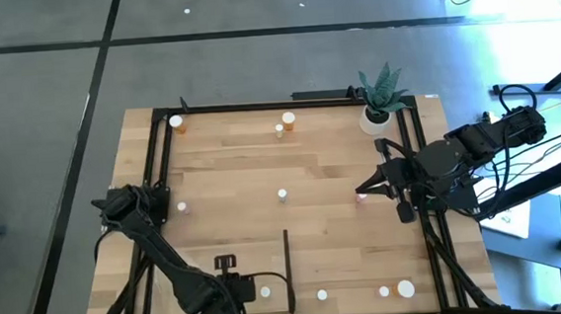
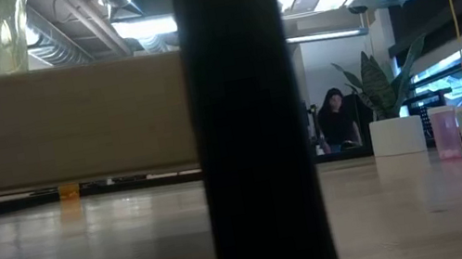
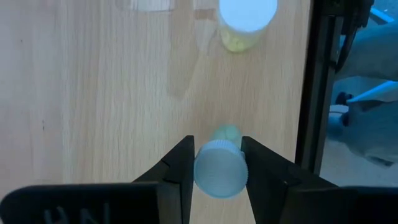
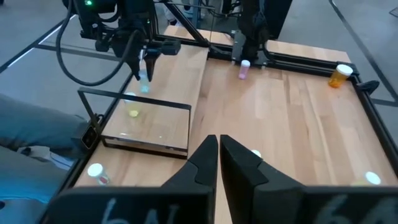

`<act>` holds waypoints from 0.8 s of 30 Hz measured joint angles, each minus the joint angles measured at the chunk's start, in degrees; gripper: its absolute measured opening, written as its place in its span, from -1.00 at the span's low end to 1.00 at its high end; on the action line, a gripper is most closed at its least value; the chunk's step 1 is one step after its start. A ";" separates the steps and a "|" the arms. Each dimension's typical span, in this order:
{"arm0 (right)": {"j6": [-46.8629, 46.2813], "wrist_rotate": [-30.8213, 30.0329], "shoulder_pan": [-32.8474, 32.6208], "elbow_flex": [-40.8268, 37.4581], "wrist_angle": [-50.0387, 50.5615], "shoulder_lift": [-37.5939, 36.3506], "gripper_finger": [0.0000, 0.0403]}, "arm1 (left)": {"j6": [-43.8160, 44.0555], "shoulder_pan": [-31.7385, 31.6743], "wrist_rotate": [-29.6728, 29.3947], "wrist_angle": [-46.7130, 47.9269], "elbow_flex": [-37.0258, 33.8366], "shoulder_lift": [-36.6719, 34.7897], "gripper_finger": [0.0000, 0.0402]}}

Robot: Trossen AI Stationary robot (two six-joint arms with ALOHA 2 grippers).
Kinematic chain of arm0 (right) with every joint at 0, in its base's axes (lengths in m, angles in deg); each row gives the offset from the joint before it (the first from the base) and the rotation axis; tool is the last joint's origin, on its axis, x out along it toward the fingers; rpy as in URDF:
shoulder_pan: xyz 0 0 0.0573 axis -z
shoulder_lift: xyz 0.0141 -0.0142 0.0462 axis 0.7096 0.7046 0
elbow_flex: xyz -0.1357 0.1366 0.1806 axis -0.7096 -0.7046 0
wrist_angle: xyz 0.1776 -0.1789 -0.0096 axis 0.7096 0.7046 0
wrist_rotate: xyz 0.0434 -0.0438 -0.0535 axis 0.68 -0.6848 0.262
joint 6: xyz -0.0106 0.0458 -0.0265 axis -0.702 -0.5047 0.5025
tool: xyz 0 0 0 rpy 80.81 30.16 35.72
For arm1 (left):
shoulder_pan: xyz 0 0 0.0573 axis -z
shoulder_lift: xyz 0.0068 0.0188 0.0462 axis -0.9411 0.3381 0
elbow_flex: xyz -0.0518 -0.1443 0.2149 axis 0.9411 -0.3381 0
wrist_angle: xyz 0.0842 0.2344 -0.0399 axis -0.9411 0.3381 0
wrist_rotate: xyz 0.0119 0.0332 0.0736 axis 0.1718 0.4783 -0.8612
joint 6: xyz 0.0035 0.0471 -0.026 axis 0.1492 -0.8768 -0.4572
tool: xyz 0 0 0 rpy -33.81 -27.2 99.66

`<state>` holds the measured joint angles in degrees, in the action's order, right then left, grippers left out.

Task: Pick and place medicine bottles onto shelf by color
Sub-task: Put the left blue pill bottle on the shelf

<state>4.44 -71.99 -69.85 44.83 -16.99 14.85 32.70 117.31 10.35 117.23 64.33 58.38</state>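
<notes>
Task at an early stage, by judgement: one small green-tinted bottle with round white cap (image 3: pixel 244 25) standing on the flat pale-wood shelf panel (image 1: pixel 258 262); most white-capped bottles scattered well away from that shelf on the wooden tabletop (image 1: pixel 291 166); left gripper (image 3: pixel 216 171) above the shelf, fingers clamped on a second small green-tinted white-capped bottle (image 3: pixel 219 169), lifted clear; right gripper (image 4: pixel 219 151) closed, empty, far from the shelf.

medicine bottles (image 1: pixel 289 120) seen from above — 10 | shelf (image 4: pixel 161 124) — 1 | potted plant (image 1: pixel 382 92) — 1 | arms (image 1: pixel 169 259) — 2
</notes>
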 joint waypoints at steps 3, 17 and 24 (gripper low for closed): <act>0.02 0.09 0.00 0.00 0.00 -0.01 -0.89 | -0.15 0.02 -0.04 0.00 -0.02 0.00 -0.49; 0.02 3.56 0.00 0.00 -0.13 -0.01 -0.89 | -0.11 1.23 -1.61 -0.07 -0.09 0.00 -0.49; 0.02 3.56 0.00 0.00 -0.39 -0.02 -0.89 | 0.02 1.99 -3.08 -0.24 -0.09 0.00 -0.49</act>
<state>4.46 -68.43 -69.85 44.83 -17.38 14.83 32.72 119.30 7.27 116.99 64.25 58.38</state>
